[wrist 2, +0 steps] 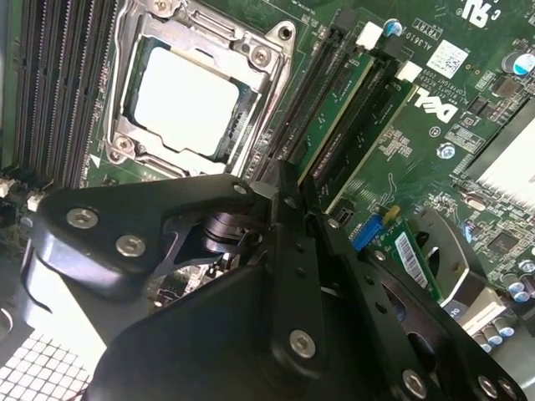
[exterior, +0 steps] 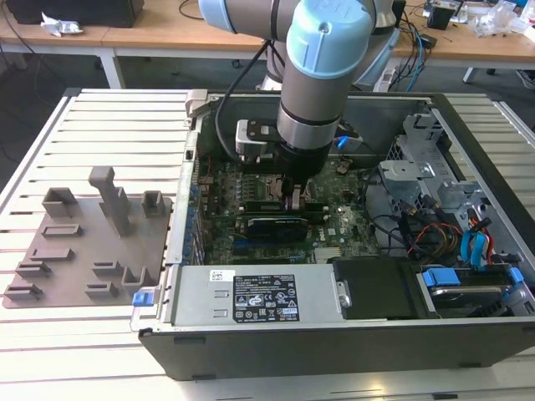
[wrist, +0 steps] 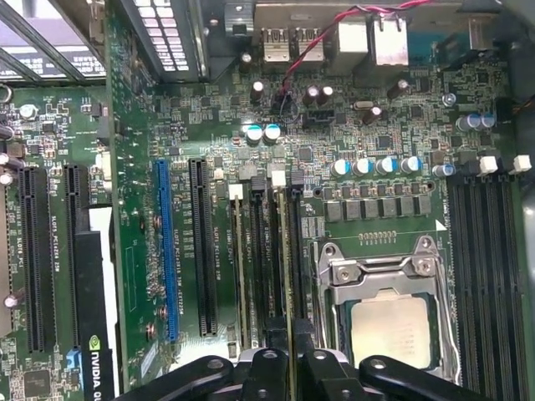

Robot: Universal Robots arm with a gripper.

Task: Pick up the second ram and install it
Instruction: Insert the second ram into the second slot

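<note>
Gripper (wrist 2: pixel 297 188) linkage, black with silver screw heads, is nearest the lens in both wrist views. Its two fingers stand narrow, closed on the edge of one thin green stick, the second ram (wrist 2: pixel 338 104). In the first wrist view the gripper (wrist: pixel 289 363) straddles the second ram (wrist: pixel 284 267), which stands on edge in the bank of four memory slots just beside the processor socket (wrist: pixel 389 322). Whether the stick is fully seated cannot be told.

Component count, first wrist view:
- One processor socket, with a metal frame.
- Two banks of memory slots, one on each side of the socket; the far bank (wrist: pixel 485 251) has four slots.
- One blue expansion slot (wrist: pixel 165 251) and three black ones.

In the exterior view, one arm (exterior: pixel 322 67) reaches straight down into one open computer case (exterior: pixel 334 342), and the gripper (exterior: pixel 292 200) meets the board near the case centre. One black expansion card (exterior: pixel 272 225) lies just at 6 o'clock from the gripper. One power supply (exterior: pixel 251 296) sits at 6 o'clock from that card, along the near wall. One grey plate (exterior: pixel 75 251) with upright blocks lies at 9 o'clock from the case, well apart from the gripper.
</note>
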